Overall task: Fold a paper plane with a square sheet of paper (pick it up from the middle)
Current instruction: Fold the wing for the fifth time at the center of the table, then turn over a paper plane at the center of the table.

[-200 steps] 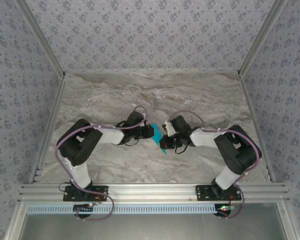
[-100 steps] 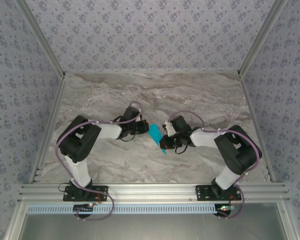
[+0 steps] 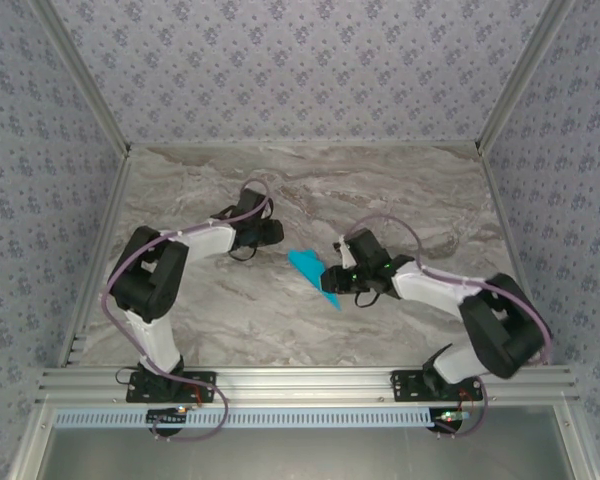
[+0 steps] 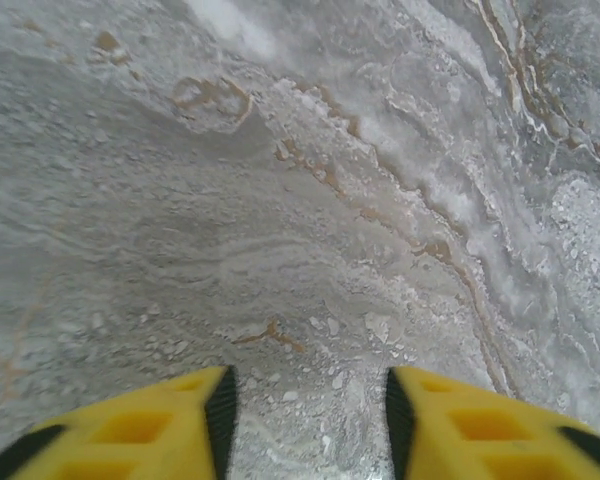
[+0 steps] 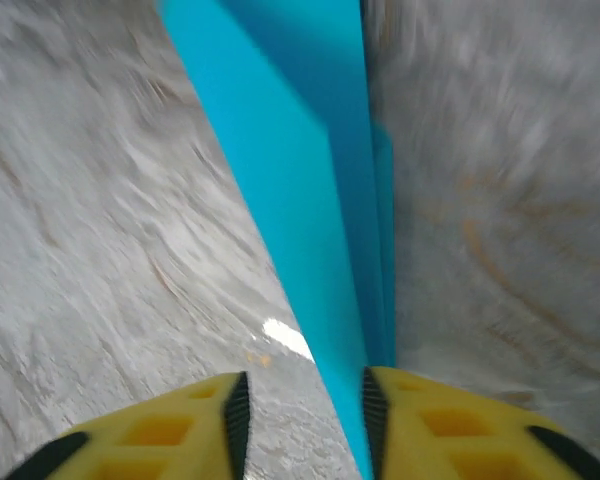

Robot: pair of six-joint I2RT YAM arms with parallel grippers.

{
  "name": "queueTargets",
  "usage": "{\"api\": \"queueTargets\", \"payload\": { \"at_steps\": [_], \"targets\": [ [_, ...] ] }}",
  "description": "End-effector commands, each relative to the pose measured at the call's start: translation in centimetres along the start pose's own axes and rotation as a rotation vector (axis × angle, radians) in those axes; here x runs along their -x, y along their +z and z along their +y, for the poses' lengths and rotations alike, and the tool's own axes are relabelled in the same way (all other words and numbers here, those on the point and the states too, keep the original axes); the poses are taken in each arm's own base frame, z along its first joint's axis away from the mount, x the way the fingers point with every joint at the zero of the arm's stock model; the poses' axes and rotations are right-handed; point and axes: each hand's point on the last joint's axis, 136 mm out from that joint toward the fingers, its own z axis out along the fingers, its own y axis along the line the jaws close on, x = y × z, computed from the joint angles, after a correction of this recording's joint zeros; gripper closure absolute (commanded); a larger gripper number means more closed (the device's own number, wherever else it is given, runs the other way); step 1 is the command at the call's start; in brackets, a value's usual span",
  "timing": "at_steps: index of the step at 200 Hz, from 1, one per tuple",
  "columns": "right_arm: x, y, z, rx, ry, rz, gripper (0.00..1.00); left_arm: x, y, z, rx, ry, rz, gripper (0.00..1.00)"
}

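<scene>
1. Since the earlier frame, the left gripper [image 3: 271, 232] had drawn back from the paper plane [image 3: 308, 268], leaving it on the marble table [image 3: 410, 200] at the right gripper [image 3: 332, 278].
2. Left wrist: jaws stood parted, empty, over bare marble.
3. Right wrist: jaws stood parted, the plane's folded edge running between them, seemingly let go.

**Marble Top, Papered Walls**

A grey-white marble-patterned table [image 3: 400, 190] runs with brownish veins. Three walls [image 3: 300, 70] stand around it, papered in pale lilac with small dark floral sprigs. Slanting aluminium posts [image 3: 80, 80] mark the corners. Along the near edge lies a ribbed aluminium rail [image 3: 300, 382], with a white perforated strip [image 3: 300, 417] just below it, then a plain grey panel [image 3: 300, 455].
</scene>
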Motion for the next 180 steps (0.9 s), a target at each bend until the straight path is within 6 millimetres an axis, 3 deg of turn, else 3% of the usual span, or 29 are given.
{"api": "queueTargets", "payload": {
  "at_steps": [1,44,69,88,108,131,180],
  "targets": [
    [2.7,-3.1,-1.8,-0.129,0.019,-0.166,0.5,-0.1,-3.1,0.1,0.116,0.029,0.008,0.43],
    [3.2,-6.2,-7.0,-0.284,0.13,-0.283,0.26,-1.7,-5.5,-2.9,0.203,0.06,0.026,0.11],
    [2.5,-7.4,-9.7,-0.35,0.207,-0.316,0.11,-3.4,-5.8,-5.7,0.213,0.071,0.041,0.01],
    [1.9,-8.3,-11.6,-0.396,0.263,-0.332,0.0,-4.8,-5.7,-8.2,0.193,0.083,0.053,0.01],
    [1.4,-8.9,-13.0,-0.421,0.304,-0.34,0.0,-6.3,-5.1,-9.9,0.181,0.07,0.078,0.01],
    [1.0,-9.2,-13.9,-0.423,0.34,-0.339,0.0,-8.0,-3.7,-10.9,0.176,0.012,0.136,0.01],
    [0.5,-9.1,-14.5,-0.403,0.383,-0.33,0.02,-12.0,-2.6,-11.2,0.17,-0.107,0.281,0.21]
  ]
}}
